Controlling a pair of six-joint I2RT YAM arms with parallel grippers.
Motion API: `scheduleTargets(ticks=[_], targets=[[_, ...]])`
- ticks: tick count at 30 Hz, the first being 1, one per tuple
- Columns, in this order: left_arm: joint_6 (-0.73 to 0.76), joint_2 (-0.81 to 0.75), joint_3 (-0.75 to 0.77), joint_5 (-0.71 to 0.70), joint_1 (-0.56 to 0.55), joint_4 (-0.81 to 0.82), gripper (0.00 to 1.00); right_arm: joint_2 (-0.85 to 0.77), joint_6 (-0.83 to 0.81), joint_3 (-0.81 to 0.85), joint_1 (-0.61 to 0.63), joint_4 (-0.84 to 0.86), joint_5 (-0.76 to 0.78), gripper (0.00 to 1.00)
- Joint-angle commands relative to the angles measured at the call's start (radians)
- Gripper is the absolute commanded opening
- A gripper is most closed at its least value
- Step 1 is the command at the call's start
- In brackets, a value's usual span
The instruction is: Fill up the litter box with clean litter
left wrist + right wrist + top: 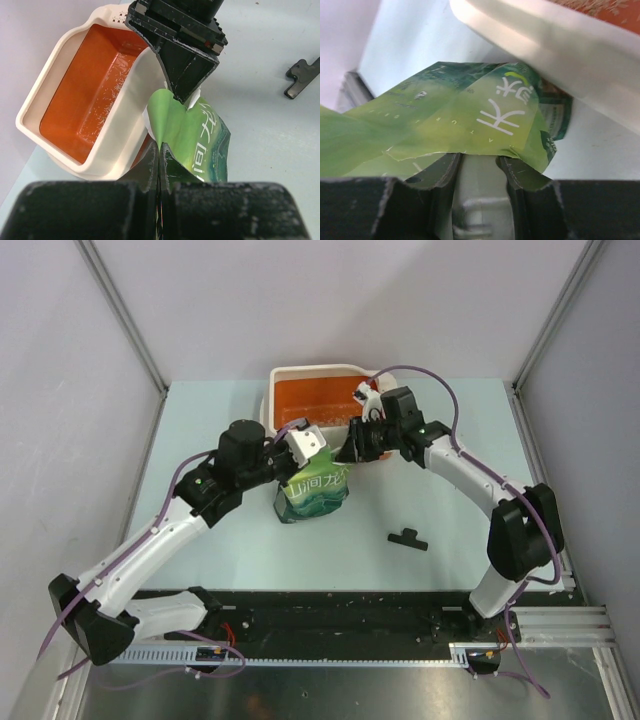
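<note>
- Green glossy film: the left gripper [159,150] has its fingers pressed together on the pouch [315,490] top
- Pouch is soft and crumpled, just beside the near wall of the box [310,368]; litter is hidden inside it
- Box is hard plastic with an orange floor and a wide cream rim, at the far centre of the table [300,560]
- Right gripper [179,97] pinches the other lip
- Best, I judge: part the lips gently, lift the mouth over the rim and tilt slowly, so grains land inside
</note>
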Motion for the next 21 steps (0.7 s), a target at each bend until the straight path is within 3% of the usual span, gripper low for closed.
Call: scheduleTargets(ticks=[1, 7, 11, 21], targets=[[-0.024, -0.036, 0.079, 0.011, -0.006, 0.121, 0.0, 0.056, 0.206, -0.043, -0.045, -0.058, -0.237, 0.0], [0.002, -0.047, 0.037, -0.012, -0.005, 0.12, 0.0, 0.065, 0.414, -0.106, -0.137, 0.1, -0.494, 0.0], [0.021, -0.065, 0.004, -0.02, 0.0, 0.11, 0.0, 0.082, 0.63, -0.116, -0.223, 0.245, -0.57, 0.0], [0.107, -0.131, -0.121, -0.05, 0.028, 0.098, 0.0, 0.137, 0.837, -0.122, -0.341, 0.427, -0.712, 0.0]])
